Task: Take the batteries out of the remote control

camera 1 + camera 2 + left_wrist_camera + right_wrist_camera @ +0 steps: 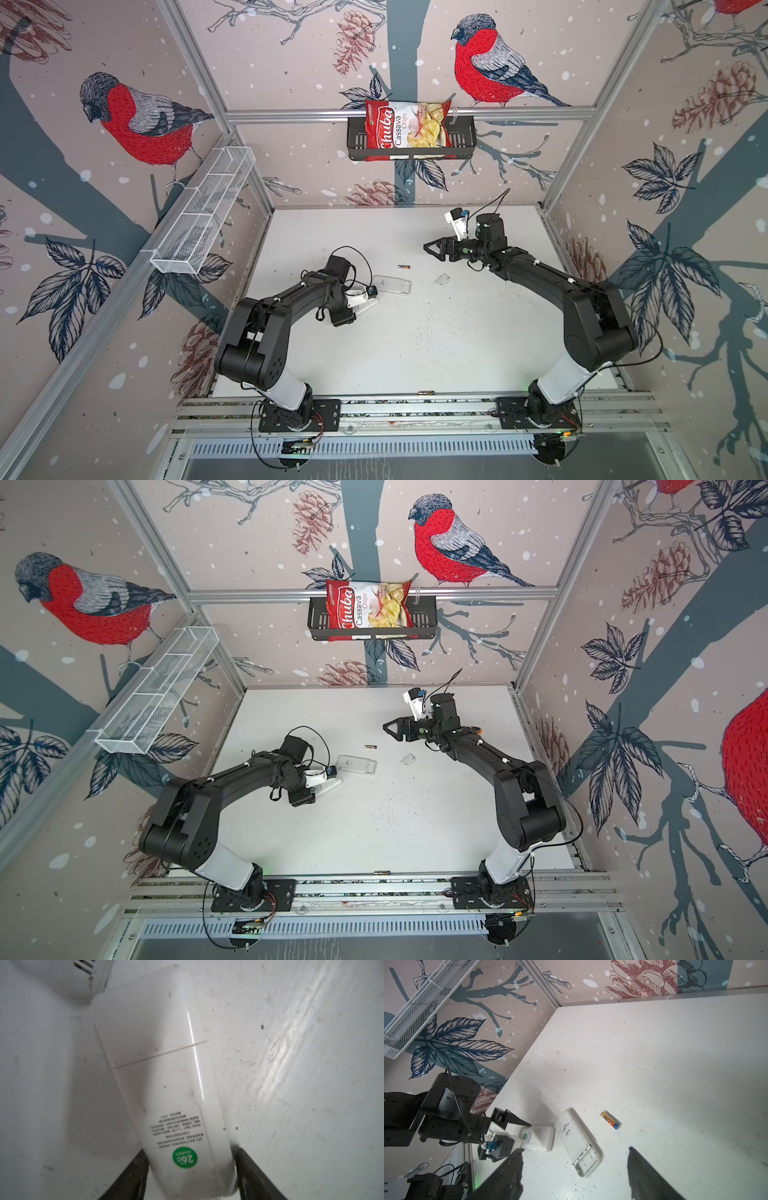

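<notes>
Battery A [426,392] lies nearest, at the front edge of the table [415,353], against the rail and between the two arm bases. It is a small dark cylinder; finer detail is not readable.

Left gripper [191,1153]: low over the table, jaws apart, straddling the labelled end of the stickered remote [162,1064]. One finger [133,1176] looks flush with the casing. A thin shadow shows at the opposite finger, so I cannot tell whether it is clamped. This remote lies back up, with a green round sticker near the jaws. A seam line runs across the back, and the cover is on.

Just beside its far end lies the open remote [579,1142], also back up, with its bay uncovered and showing bare white ribs. In both top views it sits mid-table [392,284].

To the right of it, apart, is a small white lid-shaped piece [441,280].

Battery B [610,1120] lies on the table just behind the open remote, not touching it. It is gold-wrapped with a red and blue end.

Right gripper [430,248]: farther back, above the table, jaws wide apart with nothing between them, well clear of battery B.

Back wall: black basket [463,141] holding a chips bag [405,126]. Left wall: white mesh basket [199,216].
</notes>
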You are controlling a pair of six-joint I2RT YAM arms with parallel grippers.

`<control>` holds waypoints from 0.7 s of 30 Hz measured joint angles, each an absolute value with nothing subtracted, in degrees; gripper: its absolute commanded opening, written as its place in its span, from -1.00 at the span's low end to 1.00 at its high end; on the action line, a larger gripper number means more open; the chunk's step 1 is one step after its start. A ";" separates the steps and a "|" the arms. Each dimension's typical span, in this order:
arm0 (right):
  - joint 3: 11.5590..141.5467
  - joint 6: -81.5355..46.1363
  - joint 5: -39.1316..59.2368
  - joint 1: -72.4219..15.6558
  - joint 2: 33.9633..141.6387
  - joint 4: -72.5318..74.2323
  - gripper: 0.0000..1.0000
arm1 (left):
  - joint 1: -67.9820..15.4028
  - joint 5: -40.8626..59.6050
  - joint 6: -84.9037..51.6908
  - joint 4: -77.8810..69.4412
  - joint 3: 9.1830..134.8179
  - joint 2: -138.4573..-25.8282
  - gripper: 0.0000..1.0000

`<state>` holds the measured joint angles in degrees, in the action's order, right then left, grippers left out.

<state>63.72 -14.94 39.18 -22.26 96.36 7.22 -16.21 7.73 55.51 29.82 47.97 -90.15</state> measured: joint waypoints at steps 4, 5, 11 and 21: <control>63.72 -14.92 39.18 -22.24 96.27 7.22 0.58 | -16.21 7.94 55.40 29.23 47.64 -89.97 0.10; 63.72 -14.92 39.18 -22.24 96.16 7.22 0.58 | -16.21 7.92 55.40 29.17 47.64 -89.97 0.09; 63.72 -14.90 39.18 -22.22 95.88 7.20 0.57 | -16.23 8.97 55.20 29.04 47.75 -90.26 0.49; 63.72 -14.90 39.16 -22.11 95.88 7.20 0.57 | -16.21 10.85 54.41 29.41 48.01 -91.18 0.32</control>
<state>63.72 -14.90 39.16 -22.11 95.88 7.20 -16.21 10.85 54.41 29.41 48.01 -91.18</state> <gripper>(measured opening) 0.788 0.669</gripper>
